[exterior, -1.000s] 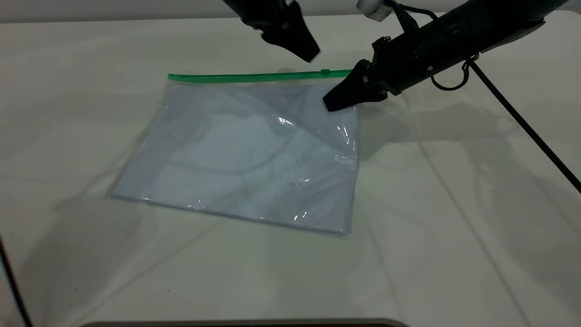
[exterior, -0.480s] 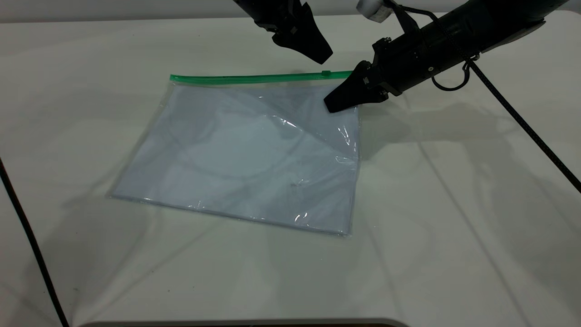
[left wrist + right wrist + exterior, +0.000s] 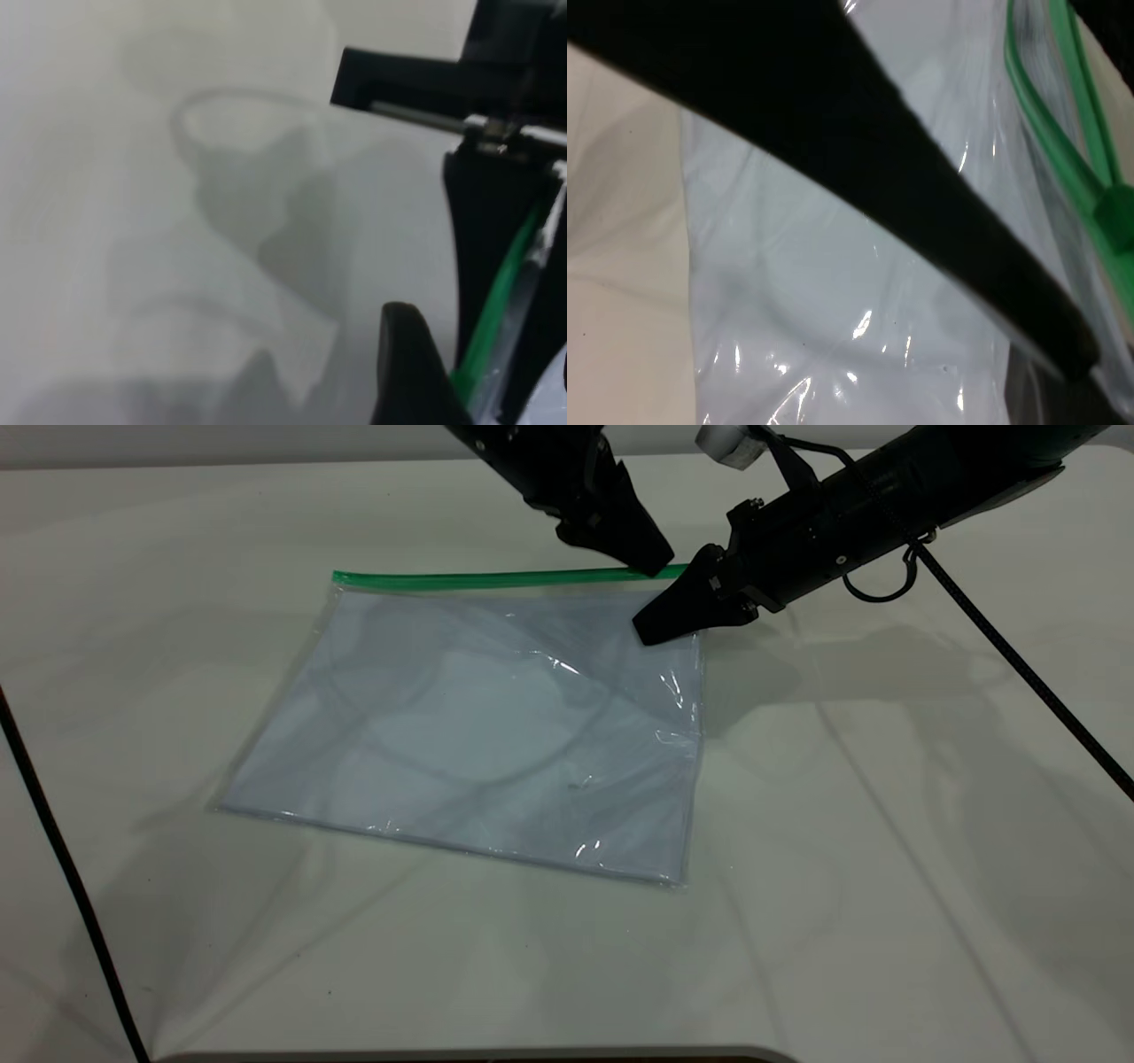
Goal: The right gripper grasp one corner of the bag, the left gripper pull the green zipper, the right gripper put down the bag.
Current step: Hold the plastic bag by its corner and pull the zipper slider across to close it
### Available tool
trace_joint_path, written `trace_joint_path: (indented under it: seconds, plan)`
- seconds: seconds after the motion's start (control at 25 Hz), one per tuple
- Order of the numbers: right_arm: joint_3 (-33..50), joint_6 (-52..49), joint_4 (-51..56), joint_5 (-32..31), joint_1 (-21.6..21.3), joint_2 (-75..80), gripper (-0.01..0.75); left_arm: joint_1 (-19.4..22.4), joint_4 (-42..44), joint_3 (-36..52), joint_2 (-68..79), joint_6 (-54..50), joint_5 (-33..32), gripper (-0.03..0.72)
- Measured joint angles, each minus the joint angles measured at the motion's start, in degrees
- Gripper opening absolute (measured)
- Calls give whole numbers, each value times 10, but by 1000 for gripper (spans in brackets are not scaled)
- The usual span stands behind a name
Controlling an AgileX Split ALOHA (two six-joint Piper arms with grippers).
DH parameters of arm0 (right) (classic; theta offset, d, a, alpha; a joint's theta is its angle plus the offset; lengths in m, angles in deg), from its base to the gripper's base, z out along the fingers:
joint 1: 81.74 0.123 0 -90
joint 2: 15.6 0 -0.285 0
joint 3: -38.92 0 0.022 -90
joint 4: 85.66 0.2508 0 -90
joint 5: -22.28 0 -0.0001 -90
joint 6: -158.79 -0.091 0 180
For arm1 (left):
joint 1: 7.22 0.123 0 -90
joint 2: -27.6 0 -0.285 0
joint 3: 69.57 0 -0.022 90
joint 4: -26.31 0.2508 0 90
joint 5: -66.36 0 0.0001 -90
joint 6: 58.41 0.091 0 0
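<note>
The right claw [image 3: 651,631], pointed and black on the arm that carries a small white-grey cylinder and a looped black cable, sits clenched on the far right corner of the bag [image 3: 478,726], a large flat clear plastic pouch with white paper sheets inside. Its tip lies over the plastic just below the green edge, and the corner there is raised slightly, with creases running from it across the film. In the right wrist view 1 black finger [image 3: 921,221] crosses the shiny plastic with the green strip just beside it.

The left claw [image 3: 654,565], plain black and tapering to a point, comes down from the far side and meets the green zipper [image 3: 496,579], the thin bright green strip along the bag's far long edge, at its right end, just beside the right claw. In the left wrist view the green strip [image 3: 496,301] runs between its 2 black fingers [image 3: 412,363], which stand around it; whether they already pinch it I cannot tell.

The rest of the bag lies flat on the white cloth-covered tabletop [image 3: 886,868], its near edge angled toward the front. A thin black cable [image 3: 62,868] crosses the tabletop's left corner.
</note>
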Motion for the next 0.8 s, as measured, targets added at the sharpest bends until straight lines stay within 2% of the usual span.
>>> trace_joint_path:
  seconds: [0.56, 0.8]
  plan:
    - [0, 0, -1, 1, 0, 0, 34, 0, -20, -3, 15, 5, 19, 415]
    - [0, 0, -3, 3, 0, 0, 34, 0, -25, -3, 24, 5, 19, 411]
